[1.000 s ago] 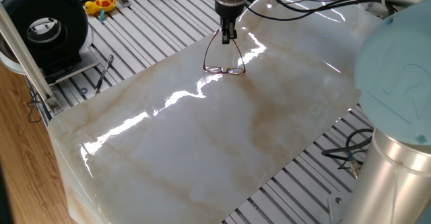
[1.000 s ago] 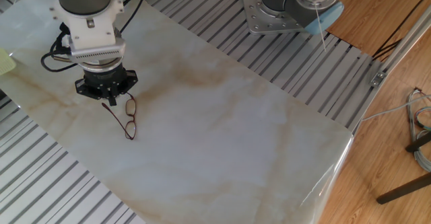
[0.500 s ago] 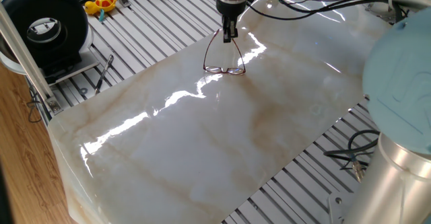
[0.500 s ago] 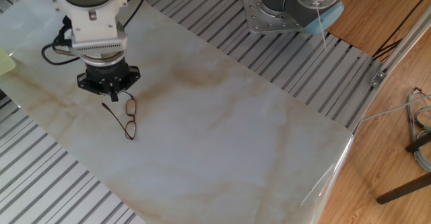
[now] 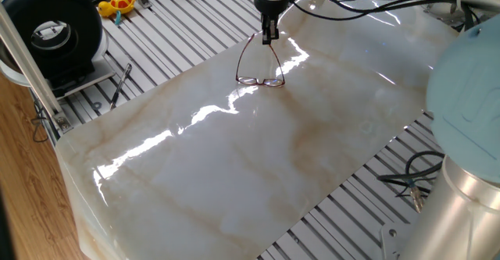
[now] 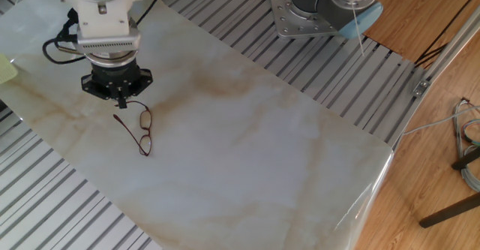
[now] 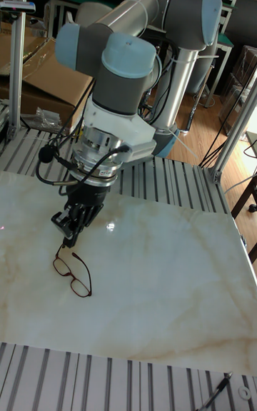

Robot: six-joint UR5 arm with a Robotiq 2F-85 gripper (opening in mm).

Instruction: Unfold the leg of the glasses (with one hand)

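Since a second ago the glasses (image 5: 260, 79) have not shifted on the pale marbled worktop (image 5: 234, 166), while the end effector (image 5: 269, 37) has lifted a little and drawn back toward the far edge. They lie toward the far side of the slab, lens front facing near in one fixed view, both slender dark arms running away from it toward the end effector, which hangs just above their far tips without gripping them. From what shows, both arms look swung out already, so the step in hand reads as a clean retreat: rise straight, keep clear of the thin wire, and avoid dragging an arm tip along. Its jaws look close together and hold nothing. In the other fixed view the glasses (image 6: 143, 133) show as a small reddish-purple wire frame with clear lenses, far smaller than the end effector (image 6: 120, 101) just beyond them. The tall fixed view shows the same frame (image 7: 73, 273) flat on the slab, just near and below the end effector (image 7: 67, 240).
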